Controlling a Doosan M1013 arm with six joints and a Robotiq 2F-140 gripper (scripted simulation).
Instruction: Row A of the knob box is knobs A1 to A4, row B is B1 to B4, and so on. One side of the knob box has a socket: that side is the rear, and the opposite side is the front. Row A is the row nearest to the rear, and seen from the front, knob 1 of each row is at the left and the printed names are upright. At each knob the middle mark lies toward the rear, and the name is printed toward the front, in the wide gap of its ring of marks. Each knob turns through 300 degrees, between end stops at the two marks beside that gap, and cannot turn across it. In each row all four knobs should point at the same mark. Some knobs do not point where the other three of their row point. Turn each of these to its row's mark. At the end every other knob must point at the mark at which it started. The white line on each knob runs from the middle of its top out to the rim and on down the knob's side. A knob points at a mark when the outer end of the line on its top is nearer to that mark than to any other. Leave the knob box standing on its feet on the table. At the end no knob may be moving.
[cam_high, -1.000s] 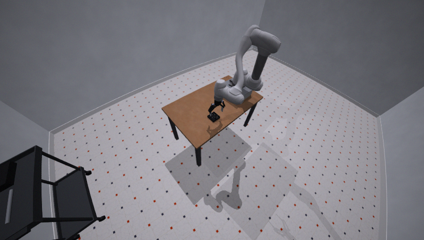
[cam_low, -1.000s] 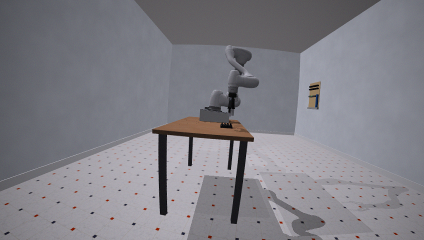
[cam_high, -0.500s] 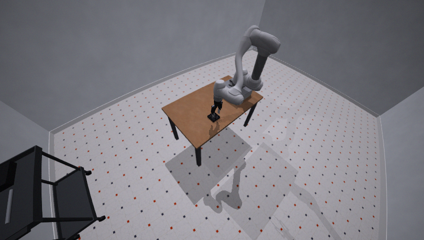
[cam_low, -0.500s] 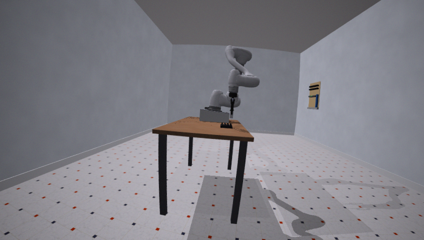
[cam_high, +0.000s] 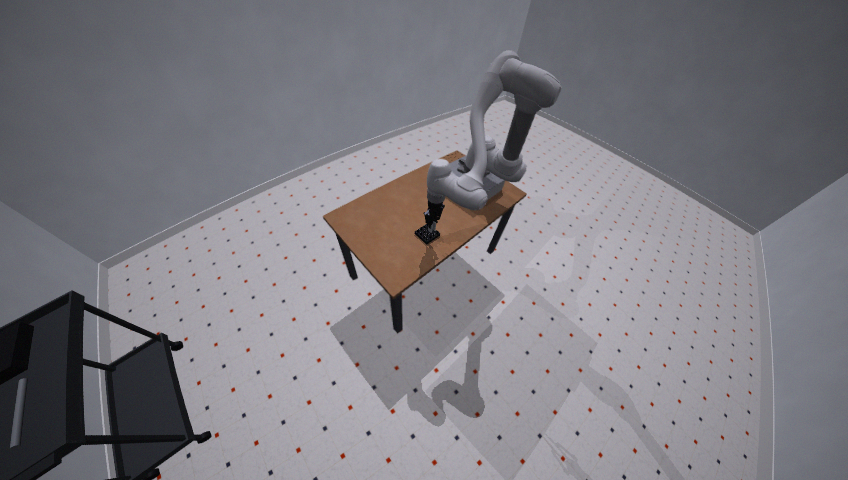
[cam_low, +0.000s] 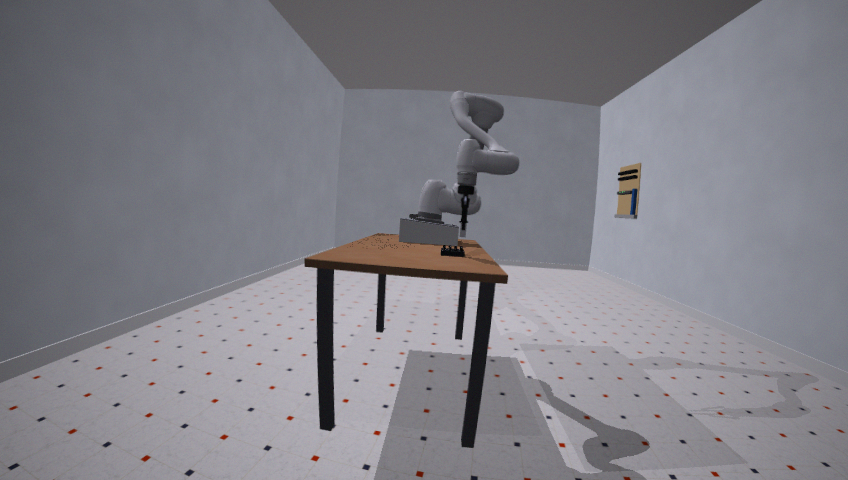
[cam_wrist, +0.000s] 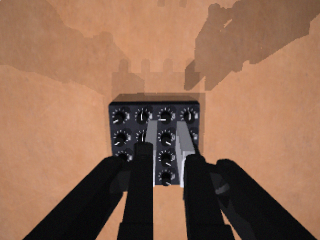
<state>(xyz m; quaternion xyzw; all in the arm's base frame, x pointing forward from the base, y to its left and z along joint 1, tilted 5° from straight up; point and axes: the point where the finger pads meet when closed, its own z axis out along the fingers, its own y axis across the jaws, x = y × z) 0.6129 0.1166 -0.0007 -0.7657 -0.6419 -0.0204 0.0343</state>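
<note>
The knob box (cam_high: 421, 236) (cam_low: 452, 252) (cam_wrist: 131, 127) is seen near one long edge of the bench (cam_high: 368, 220) (cam_low: 357, 255) (cam_wrist: 260, 150); the claw (cam_high: 432, 228) (cam_low: 462, 233) (cam_wrist: 166, 135) is set narrow above it, holding nothing; the box is judged light, easily shoved; knobs (cam_wrist: 166, 136) are best gripped squarely by their sides.

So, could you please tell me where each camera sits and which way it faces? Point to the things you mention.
Top: high up, looking steeply down at the table (cam_high: 368, 220) (cam_low: 368, 255) (cam_wrist: 260, 130); whole arm (cam_high: 479, 118) (cam_low: 487, 161) visible.
Exterior: beyond one table end, looking roughly level along it; arm visible.
Wrist: on the arm's end, looking past the gripper's (cam_high: 432, 229) (cam_low: 462, 233) (cam_wrist: 167, 122) fingers.
All share the knob box (cam_high: 427, 235) (cam_low: 452, 252) (cam_wrist: 132, 128).
</note>
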